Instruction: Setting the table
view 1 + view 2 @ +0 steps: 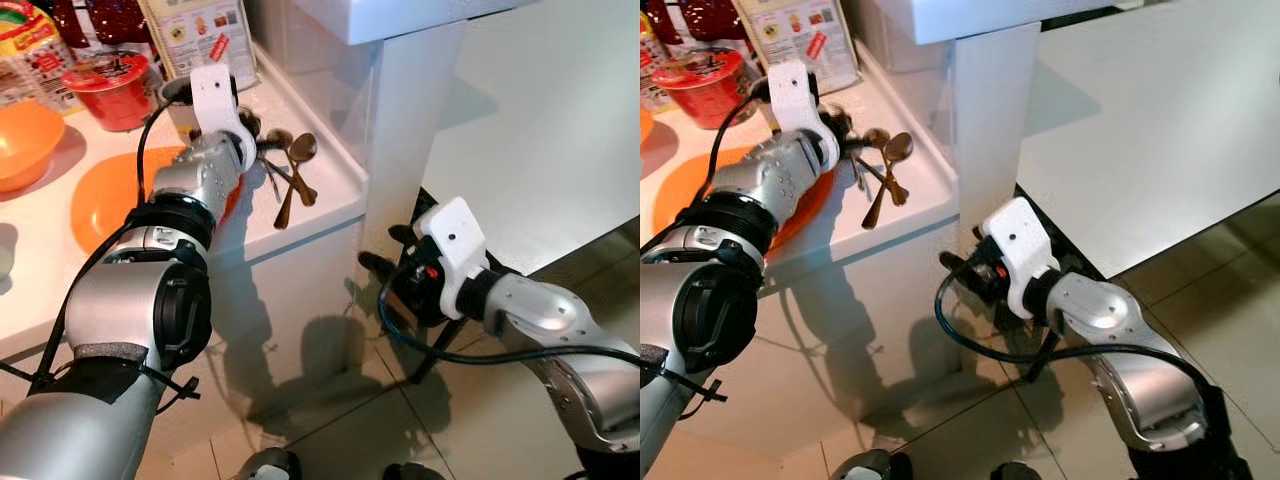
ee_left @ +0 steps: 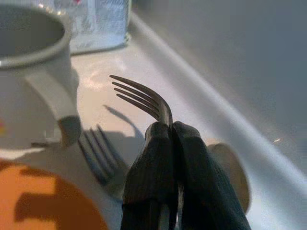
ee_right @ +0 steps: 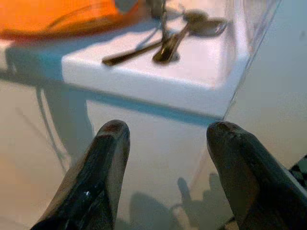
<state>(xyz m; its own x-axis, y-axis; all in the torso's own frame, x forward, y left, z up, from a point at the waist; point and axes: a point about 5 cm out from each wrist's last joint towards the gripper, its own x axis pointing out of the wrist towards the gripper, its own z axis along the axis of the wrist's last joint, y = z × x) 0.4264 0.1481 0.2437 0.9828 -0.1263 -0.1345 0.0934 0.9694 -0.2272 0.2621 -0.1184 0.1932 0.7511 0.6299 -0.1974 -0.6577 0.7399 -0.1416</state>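
Note:
My left gripper [image 1: 252, 135] reaches over the white counter [image 1: 310, 215] to a small pile of cutlery beside the orange plate [image 1: 105, 195]. It is shut on a fork [image 2: 144, 98], whose tines stick out past the fingertips, raised off the surface. Another fork [image 2: 98, 153] lies flat beneath it, and bronze spoons [image 1: 297, 160] lie just to the right. A white mug [image 2: 29, 57] stands close by the gripper. My right gripper [image 1: 385, 250] hangs open with nothing in it, below the counter's edge, facing its front corner.
An orange bowl [image 1: 25, 140] and a red noodle cup [image 1: 110, 90] sit at the counter's back left, with packets behind them. A white pillar [image 1: 410, 110] rises right of the counter. Tiled floor [image 1: 330, 420] lies below.

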